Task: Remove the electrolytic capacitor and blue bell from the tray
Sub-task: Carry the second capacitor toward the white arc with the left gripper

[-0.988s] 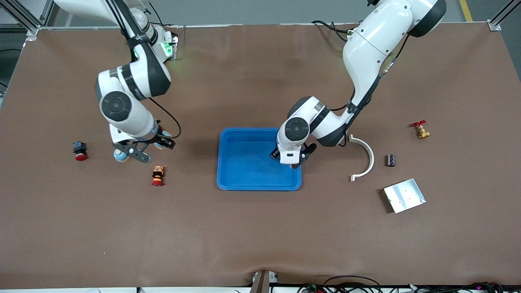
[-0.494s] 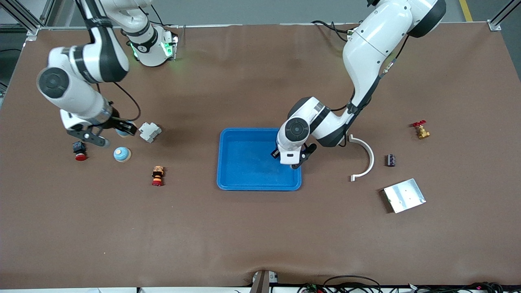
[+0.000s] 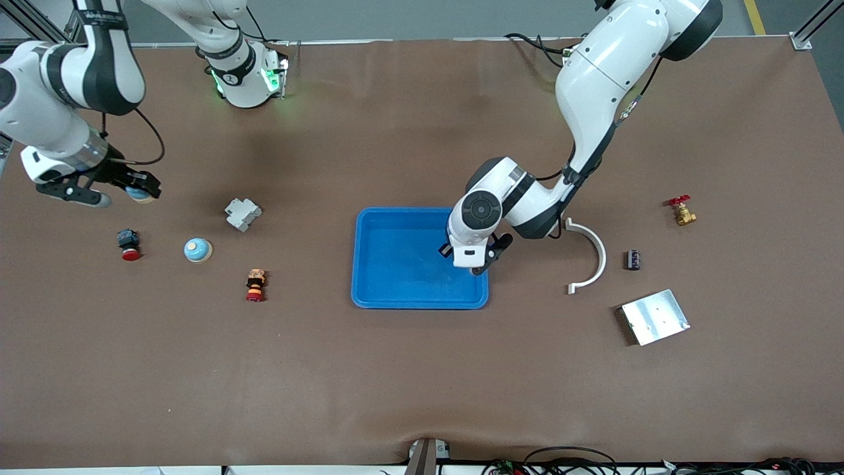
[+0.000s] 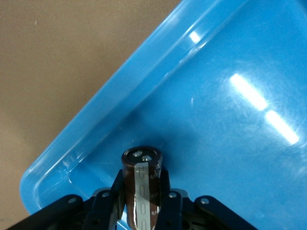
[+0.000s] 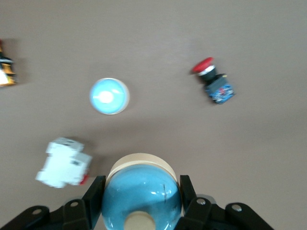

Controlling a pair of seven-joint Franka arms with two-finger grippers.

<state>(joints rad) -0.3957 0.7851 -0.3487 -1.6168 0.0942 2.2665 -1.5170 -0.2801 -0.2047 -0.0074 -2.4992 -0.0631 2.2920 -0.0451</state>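
A blue domed bell (image 5: 144,182) with a cream base sits between the fingers of my right gripper (image 5: 140,191), which is shut on it. In the front view that right gripper (image 3: 135,191) hangs over bare table at the right arm's end. My left gripper (image 4: 143,184) is shut on a dark brown capacitor (image 4: 142,163) with a silver stripe, held upright. In the front view the left gripper (image 3: 476,262) is over the corner of the blue tray (image 3: 402,264) at the left arm's end.
On the table lie a second blue bell (image 3: 197,250), a red push-button (image 3: 128,244), a white block (image 3: 242,214) and an orange-red stacked part (image 3: 254,285). Toward the left arm's end lie a white curved piece (image 3: 590,254), another capacitor (image 3: 633,259), a brass valve (image 3: 682,211) and a metal plate (image 3: 655,316).
The right arm has swung with the bell toward its own end of the table, uncovering the white block. The left arm has stayed over the tray, and its fingers have closed in.
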